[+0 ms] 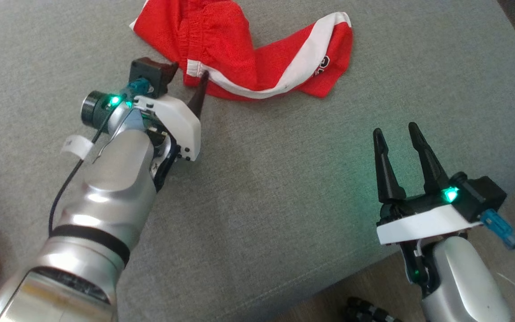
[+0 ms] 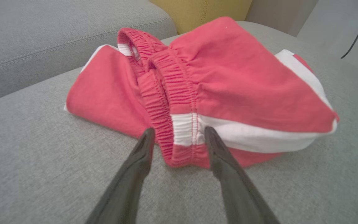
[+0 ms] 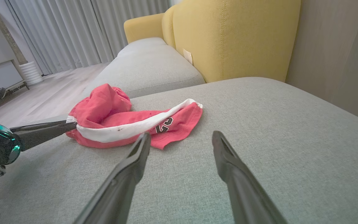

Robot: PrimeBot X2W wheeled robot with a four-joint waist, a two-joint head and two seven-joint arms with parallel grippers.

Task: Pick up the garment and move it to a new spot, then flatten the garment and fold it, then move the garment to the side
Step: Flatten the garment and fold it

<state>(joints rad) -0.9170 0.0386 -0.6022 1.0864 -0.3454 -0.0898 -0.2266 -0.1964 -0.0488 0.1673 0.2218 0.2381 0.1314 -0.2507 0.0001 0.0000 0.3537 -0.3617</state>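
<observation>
A: Left side first. The left jaws are released, nothing in them. The left fingers [image 2: 135, 168] sit either side of the garment [image 1: 239, 49] at its near edge.

B: Where's the garment exactly?

A: Crumpled red shorts with a white stripe, lying on the grey sofa cushion [image 1: 284, 188], far side from the robot. In the left wrist view the elastic waistband [image 2: 166, 102] is bunched right between the tips. Not lifted, not flat.

B: Right side?

A: The right jaws are released too, empty. The right fingers [image 1: 385, 165] hover over bare cushion near its front edge, well apart from the cloth.

B: Risks?

A: Several. The tips are low on the cushion, so closing could pinch the upholstery along with the waistband. Or they catch only the outer fold and it slips out on the lift. If they shove forward before closing, the bundle likely slides away instead of going in. And a one-point grab on a wad like this probably lifts it as a lump with the leg trailing, which makes flattening harder. The right is too far off to help.
</observation>
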